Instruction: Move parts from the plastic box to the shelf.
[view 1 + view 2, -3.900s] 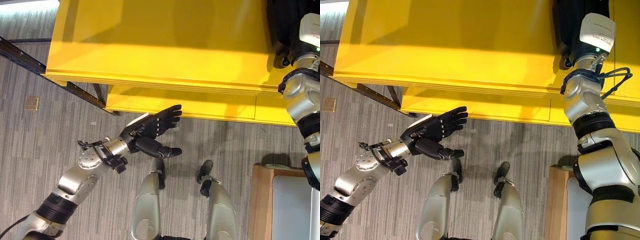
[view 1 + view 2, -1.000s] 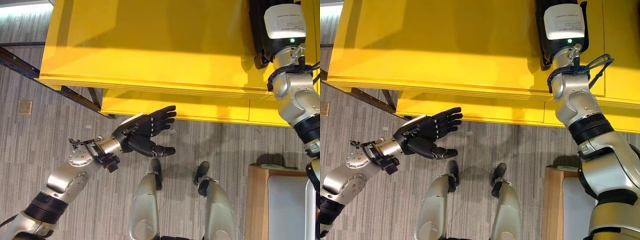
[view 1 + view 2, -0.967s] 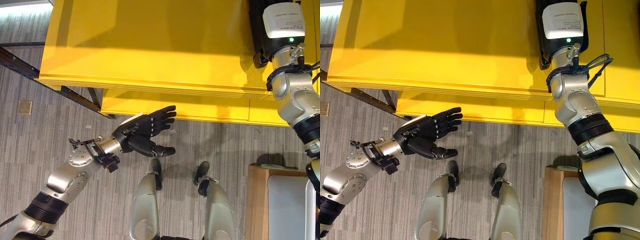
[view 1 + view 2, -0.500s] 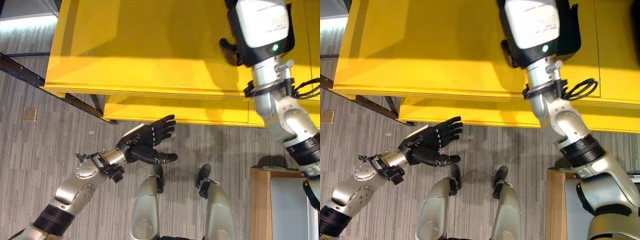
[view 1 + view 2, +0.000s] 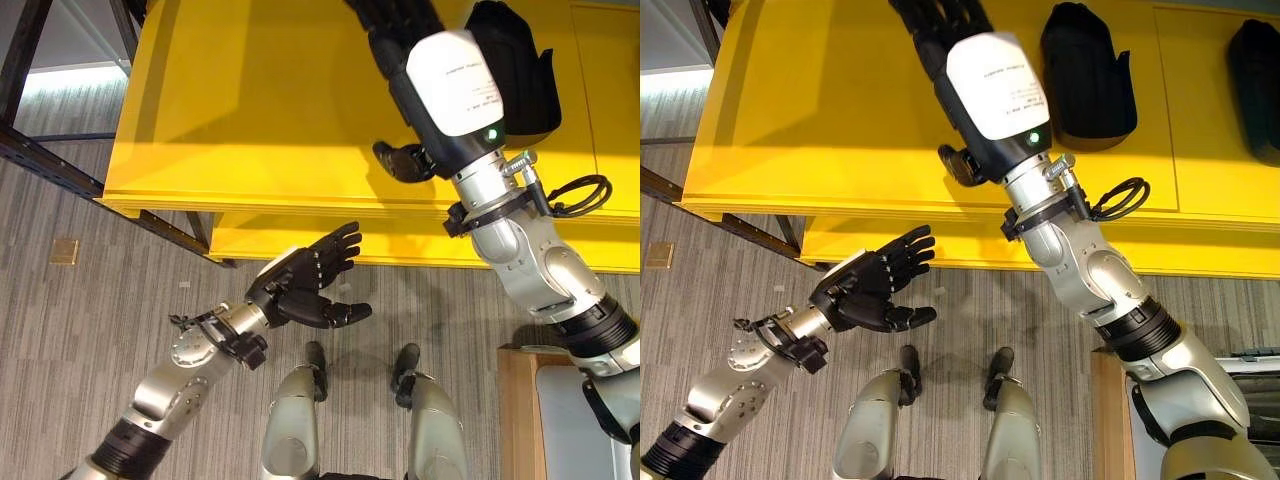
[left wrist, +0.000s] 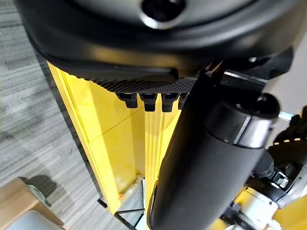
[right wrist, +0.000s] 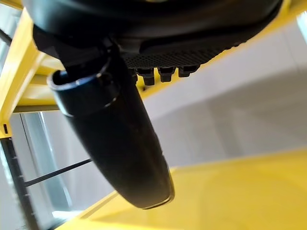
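The yellow shelf (image 5: 250,100) spans the upper part of both eye views. A black moulded part (image 5: 1087,75) lies on its top surface, and a second black part (image 5: 1257,85) lies further right. My right hand (image 5: 940,30) reaches over the shelf to the left of the first part, apart from it, with straight fingers and nothing in it; its thumb (image 7: 115,139) stands out straight in the right wrist view. My left hand (image 5: 300,285) hovers open and empty above the carpet, just in front of the shelf's lower edge (image 6: 110,139).
A wooden table (image 5: 515,400) carrying a pale grey plastic box (image 5: 585,420) stands at the lower right. A dark metal frame (image 5: 60,160) runs along the shelf's left end. A small square plate (image 5: 63,251) sits in the carpet at left.
My right arm has swung left across the shelf top, leaving the black part lying there on its own. The view has shifted. My left hand has kept its pose.
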`<state>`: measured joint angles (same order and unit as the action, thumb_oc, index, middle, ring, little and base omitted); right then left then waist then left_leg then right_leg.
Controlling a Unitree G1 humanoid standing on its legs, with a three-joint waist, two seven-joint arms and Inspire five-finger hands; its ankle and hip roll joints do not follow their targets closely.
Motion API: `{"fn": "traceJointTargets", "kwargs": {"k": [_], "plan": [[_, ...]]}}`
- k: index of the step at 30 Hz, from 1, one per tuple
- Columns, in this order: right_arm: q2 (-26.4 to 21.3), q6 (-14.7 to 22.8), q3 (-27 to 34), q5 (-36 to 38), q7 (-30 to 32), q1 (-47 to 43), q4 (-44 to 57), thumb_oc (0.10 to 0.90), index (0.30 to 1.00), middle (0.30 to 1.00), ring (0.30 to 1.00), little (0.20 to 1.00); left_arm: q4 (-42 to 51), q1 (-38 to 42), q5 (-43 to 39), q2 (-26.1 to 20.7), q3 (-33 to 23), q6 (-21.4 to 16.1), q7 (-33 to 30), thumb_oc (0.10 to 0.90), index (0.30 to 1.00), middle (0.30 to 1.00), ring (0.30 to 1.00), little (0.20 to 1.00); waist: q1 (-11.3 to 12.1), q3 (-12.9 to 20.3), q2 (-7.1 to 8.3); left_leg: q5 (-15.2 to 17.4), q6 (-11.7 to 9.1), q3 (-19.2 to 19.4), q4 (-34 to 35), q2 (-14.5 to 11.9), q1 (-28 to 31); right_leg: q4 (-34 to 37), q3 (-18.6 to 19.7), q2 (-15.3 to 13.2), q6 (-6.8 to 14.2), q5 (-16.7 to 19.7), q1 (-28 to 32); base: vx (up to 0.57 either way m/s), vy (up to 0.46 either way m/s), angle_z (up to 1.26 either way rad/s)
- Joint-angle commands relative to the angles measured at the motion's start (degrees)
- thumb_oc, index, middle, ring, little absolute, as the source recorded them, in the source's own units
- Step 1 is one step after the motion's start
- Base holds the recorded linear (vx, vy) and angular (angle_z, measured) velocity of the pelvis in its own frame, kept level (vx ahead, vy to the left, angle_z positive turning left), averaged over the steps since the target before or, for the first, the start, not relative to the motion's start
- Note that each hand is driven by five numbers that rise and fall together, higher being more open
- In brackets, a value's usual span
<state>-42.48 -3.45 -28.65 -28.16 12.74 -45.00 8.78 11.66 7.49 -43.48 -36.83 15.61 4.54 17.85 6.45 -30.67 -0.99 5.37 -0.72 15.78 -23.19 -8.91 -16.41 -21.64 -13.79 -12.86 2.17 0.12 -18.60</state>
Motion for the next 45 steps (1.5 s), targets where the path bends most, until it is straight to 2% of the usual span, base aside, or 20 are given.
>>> {"fn": "traceJointTargets", "kwargs": {"k": [1,4,6,7,9,11,15,17,18,20,23,25,26,29,32,34,36,39,44,45], "plan": [[-1.6,6.9,5.0,5.6,2.2,-2.5,10.6,0.900,1.000,1.000,1.000,1.000,10.2,-1.2,1.9,0.8,-1.3,-7.8,0.0,0.900,1.000,1.000,1.000,1.000,-0.4,5.0,-0.85,-0.9,-2.6,-1.7,3.5,-2.4,6.2,-0.1,-0.6,-0.3,2.5,-5.0,6.1,0.03,0.096,0.03],[-2.1,12.1,7.5,8.5,0.8,2.8,12.5,0.900,1.000,1.000,1.000,1.000,10.1,-3.5,2.2,0.9,-2.3,-8.3,-0.2,0.900,1.000,1.000,1.000,1.000,-1.0,6.2,-0.58,-1.3,-2.7,-1.2,5.0,-2.5,8.1,1.8,-0.8,-0.2,2.6,-4.5,8.0,0.02,0.096,0.02],[-2.8,17.0,10.8,13.8,-3.7,9.5,14.9,0.900,1.000,1.000,1.000,1.000,9.8,-6.3,2.8,1.4,-4.0,-8.7,0.7,0.900,1.000,1.000,1.000,1.000,-1.7,7.5,-0.17,-1.3,-2.8,-0.8,6.2,-2.5,10.0,3.5,-0.9,-0.2,2.8,-4.2,10.1,0.01,0.162,-0.03],[-3.5,19.3,13.8,18.6,-10.2,16.2,17.0,0.900,1.000,1.000,1.000,1.000,9.5,-8.8,3.1,1.5,-5.5,-9.0,2.7,0.900,1.000,1.000,1.000,1.000,-2.3,8.7,0.39,-1.2,-2.7,-0.5,7.2,-2.3,11.5,5.8,-0.8,-0.5,3.4,-3.2,11.8,-0.03,0.181,-0.03],[-4.6,18.2,15.5,23.4,-15.5,20.3,18.2,0.900,1.000,1.000,1.000,1.000,9.4,-10.5,3.5,1.5,-6.5,-9.3,4.3,0.900,1.000,1.000,1.000,1.000,-2.8,9.4,0.87,-1.1,-2.5,-0.2,7.6,-2.0,12.5,7.5,-0.4,-0.9,4.0,-2.0,12.7,-0.06,0.175,0.00],[-7.0,16.5,19.4,35.0,-25.6,28.6,19.9,0.900,1.000,1.000,1.000,1.000,9.3,-13.1,3.1,1.1,-7.9,-11.0,6.2,0.900,1.000,1.000,1.000,1.000,-3.7,10.6,1.96,-0.5,-1.8,0.3,7.9,-1.4,13.6,9.7,0.4,-1.8,5.4,0.1,13.5,-0.09,0.231,-0.01],[-7.9,17.1,23.8,42.5,-28.8,35.0,20.0,0.900,1.000,1.000,1.000,1.000,8.7,-13.7,5.0,0.0,-8.1,-11.7,8.4,0.900,1.000,1.000,1.000,1.000,-4.9,11.4,3.76,0.5,-0.9,0.8,7.7,-0.7,14.2,12.7,1.7,-3.0,7.4,3.6,14.0,-0.08,0.155,0.00],[-7.5,17.5,26.7,44.0,-29.5,38.9,20.1,0.900,1.000,1.000,1.000,1.000,8.1,-13.6,5.6,-0.8,-7.7,-12.2,10.1,0.900,1.000,1.000,1.000,1.000,-5.8,11.6,5.17,1.7,-0.1,1.5,7.9,0.4,14.7,16.4,2.3,-4.5,9.1,8.3,13.8,-0.11,0.150,-0.03],[-7.2,17.3,27.9,44.4,-29.1,40.3,20.2,0.900,1.000,1.000,1.000,1.000,8.1,-13.6,6.0,-1.0,-7.6,-12.4,10.7,0.900,1.000,1.000,1.000,1.000,-6.0,11.6,5.71,2.1,0.2,2.1,8.2,0.8,15.0,18.1,1.7,-5.4,9.7,10.5,13.7,-0.13,0.139,-0.05],[-6.7,18.7,29.6,45.4,-28.7,41.9,19.8,0.900,1.000,1.000,1.000,1.000,7.9,-14.2,7.1,-0.8,-7.7,-13.2,10.2,0.900,1.000,1.000,1.000,1.000,-5.4,11.7,6.02,3.4,-0.5,4.6,9.6,0.3,16.5,19.5,-3.7,-6.7,11.6,13.4,13.5,-0.14,0.148,-0.15],[-6.2,19.1,29.8,45.7,-27.0,41.7,19.1,0.900,1.000,1.000,1.000,1.000,7.5,-14.7,9.1,-0.4,-7.5,-14.2,8.2,0.900,1.000,1.000,1.000,1.000,-4.9,11.8,6.05,2.4,-0.5,9.2,12.0,-0.8,18.0,15.2,-8.7,-8.4,11.9,15.3,12.2,-0.20,0.098,-0.75],[-6.5,18.1,30.6,44.0,-23.7,42.7,18.6,0.900,1.000,1.000,1.000,1.000,6.9,-14.6,8.9,-0.6,-7.2,-14.6,7.8,0.900,1.000,1.000,1.000,1.000,-5.4,12.1,5.66,1.8,0.5,9.7,12.4,-1.0,17.7,11.2,-7.4,-8.4,11.1,13.2,12.0,-0.22,0.090,-1.07],[-6.8,18.4,32.4,42.4,-19.9,45.0,17.8,0.900,1.000,1.000,1.000,1.000,6.2,-14.8,7.7,-0.8,-7.2,-15.2,8.1,0.900,1.000,1.000,1.000,1.000,-6.1,12.5,4.95,0.6,1.4,9.5,12.8,-1.3,17.0,7.3,-5.6,-7.3,8.9,9.2,13.2,-0.20,0.076,-0.63],[-6.2,20.8,37.3,42.0,-16.7,49.5,16.8,0.900,1.000,1.000,1.000,1.000,4.8,-16.8,6.1,-0.6,-8.1,-17.1,10.6,0.900,1.000,1.000,1.000,1.000,-6.8,13.7,4.10,-0.2,2.8,9.6,12.6,-1.9,15.4,0.6,-2.8,-7.2,5.8,3.7,16.0,-0.23,-0.054,-0.45],[-5.2,20.0,43.6,41.1,-16.6,52.8,18.3,0.900,1.000,1.000,1.000,1.000,4.5,-18.9,2.5,-1.0,-10.2,-17.6,11.3,0.900,1.000,1.000,1.000,1.000,-7.5,15.6,5.16,-0.4,3.5,10.8,10.7,-2.4,11.0,-2.0,0.9,-7.5,6.2,1.5,23.0,-0.16,-0.320,-0.72],[-5.1,18.9,44.4,39.4,-16.7,52.9,19.0,0.900,1.000,1.000,1.000,1.000,5.0,-19.6,1.4,-1.2,-11.8,-17.5,10.3,0.900,1.000,1.000,1.000,1.000,-7.3,15.6,5.44,-1.5,1.8,12.7,9.6,-4.9,9.6,1.5,-1.1,-6.7,6.1,-1.6,25.0,-0.05,-0.319,-0.64],[-5.9,16.8,44.4,37.5,-17.4,51.8,18.6,0.900,1.000,1.000,1.000,1.000,5.5,-20.5,0.0,-0.5,-13.7,-17.4,7.1,0.900,1.000,1.000,1.000,1.000,-6.1,15.2,5.61,-6.0,-2.6,14.8,9.1,-10.0,8.0,8.2,-5.2,-4.5,6.2,-5.6,28.0,-0.04,-0.391,-0.87],[-7.3,11.5,42.8,36.2,-14.8,48.2,16.5,0.900,1.000,1.000,1.000,1.000,5.4,-19.7,-0.2,1.9,-14.2,-18.2,5.6,0.900,1.000,1.000,1.000,1.000,-4.9,14.2,5.37,-12.5,-7.5,13.9,12.5,-13.9,7.1,14.2,-6.3,-1.3,7.1,-5.0,28.5,-0.11,-0.442,-1.11],[-9.1,5.0,41.2,30.8,-7.7,45.3,15.5,0.900,1.000,1.000,1.000,1.000,7.1,-20.2,1.5,3.9,-14.6,-19.9,5.0,0.900,1.000,1.000,1.000,1.000,-5.1,12.9,6.31,-14.9,-9.5,8.0,19.9,-13.5,9.4,17.4,-2.2,0.6,6.5,-2.6,23.9,-0.13,-0.220,-1.03],[-9.9,4.7,38.5,27.4,-5.6,40.6,12.9,0.900,1.000,1.000,1.000,1.000,7.3,-19.2,2.5,5.0,-13.2,-21.0,2.3,0.900,1.000,1.000,1.000,1.000,-4.3,12.6,5.67,-14.1,-8.1,-1.0,21.5,-11.0,9.5,17.3,3.2,2.2,5.5,-1.5,19.4,-0.14,-0.011,-1.28]]}}
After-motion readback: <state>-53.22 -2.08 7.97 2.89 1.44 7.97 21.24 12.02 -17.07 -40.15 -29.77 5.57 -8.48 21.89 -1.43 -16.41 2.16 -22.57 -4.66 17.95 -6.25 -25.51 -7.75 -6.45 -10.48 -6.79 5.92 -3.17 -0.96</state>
